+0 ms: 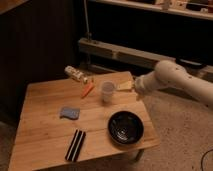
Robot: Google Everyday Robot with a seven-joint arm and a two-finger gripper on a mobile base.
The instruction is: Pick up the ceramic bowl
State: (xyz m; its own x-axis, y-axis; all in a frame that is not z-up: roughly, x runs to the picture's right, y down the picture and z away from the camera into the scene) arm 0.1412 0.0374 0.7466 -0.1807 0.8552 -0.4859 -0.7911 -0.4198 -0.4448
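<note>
Black bowl [126,127] sits near the wooden table's [45,127] front right corner; the gripper [124,86] hovers beside the cup [107,92], fingers spread, empty.

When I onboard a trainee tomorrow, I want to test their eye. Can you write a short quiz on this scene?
1. True or false: the gripper holds the ceramic bowl.
2. Which lies nearest the gripper? A) blue sponge B) white cup C) black striped packet
3. Fill in: the bowl stands near the table's front-____ corner, as the camera sees it.

Key:
1. False. The gripper is open and empty by the table's far edge, beside the cup and apart from the bowl.
2. B
3. right
</note>
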